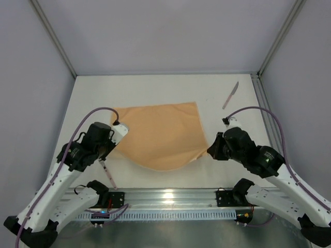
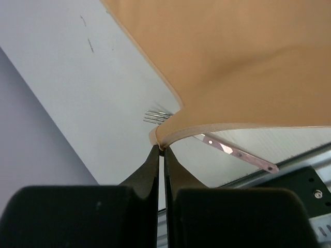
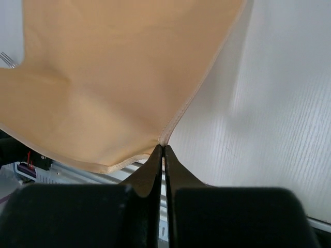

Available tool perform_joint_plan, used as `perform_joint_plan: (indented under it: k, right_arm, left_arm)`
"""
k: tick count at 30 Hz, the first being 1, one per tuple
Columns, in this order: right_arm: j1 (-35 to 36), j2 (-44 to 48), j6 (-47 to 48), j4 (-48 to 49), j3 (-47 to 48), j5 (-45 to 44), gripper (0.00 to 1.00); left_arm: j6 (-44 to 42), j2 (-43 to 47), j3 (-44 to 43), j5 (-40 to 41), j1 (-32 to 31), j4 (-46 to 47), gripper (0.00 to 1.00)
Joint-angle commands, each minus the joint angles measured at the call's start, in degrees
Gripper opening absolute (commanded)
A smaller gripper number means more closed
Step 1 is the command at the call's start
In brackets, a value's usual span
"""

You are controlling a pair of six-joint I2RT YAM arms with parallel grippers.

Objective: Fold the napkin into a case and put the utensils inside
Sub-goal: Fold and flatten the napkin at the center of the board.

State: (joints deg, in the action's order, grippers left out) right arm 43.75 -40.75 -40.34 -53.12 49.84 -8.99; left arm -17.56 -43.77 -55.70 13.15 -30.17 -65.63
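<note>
The peach-orange napkin is spread over the middle of the table, its near edge lifted and sagging between my two grippers. My left gripper is shut on the napkin's near left corner. My right gripper is shut on the near right corner. The knife lies at the far right of the table, apart from the cloth. The fork lies near the front edge under my left arm; in the left wrist view its tines and handle show beneath the raised cloth.
A metal rail runs along the table's near edge by the arm bases. Grey walls with metal posts enclose the table on the left, back and right.
</note>
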Motion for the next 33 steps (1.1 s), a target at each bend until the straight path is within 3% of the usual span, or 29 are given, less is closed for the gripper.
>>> perform_joint_plan:
  k: [1, 4, 8, 14, 21, 33]
  right_arm:
    - [-2.78, -5.11, 4.02, 4.32, 3.68, 1.16, 0.04]
    - [-12.78, -13.46, 10.18, 13.72, 3.77, 12.21, 0.04]
    - [-23.52, -24.00, 13.53, 24.63, 5.07, 17.87, 0.04]
    - [-27.21, -42.18, 15.11, 30.00, 12.10, 21.65, 0.04]
    - [-29.77, -55.46, 14.15, 32.73, 20.19, 22.53, 0.04]
    - [-32.41, -66.03, 11.42, 35.46, 24.07, 21.74, 0.04]
  left_arm:
    - [2.53, -4.73, -1.51, 8.47, 0.29, 9.45, 0.00]
    - [0.69, -9.31, -2.66, 12.86, 0.47, 14.72, 0.00]
    - [-1.86, -16.41, -2.74, 13.31, 4.14, 23.25, 0.00]
    - [-4.67, -27.23, -4.32, 12.78, 9.77, 35.37, 0.00]
    - [-6.25, -40.94, -9.59, 10.85, 15.23, 41.71, 0.00]
    - [-7.49, -55.27, -14.25, 10.41, 17.34, 45.50, 0.00]
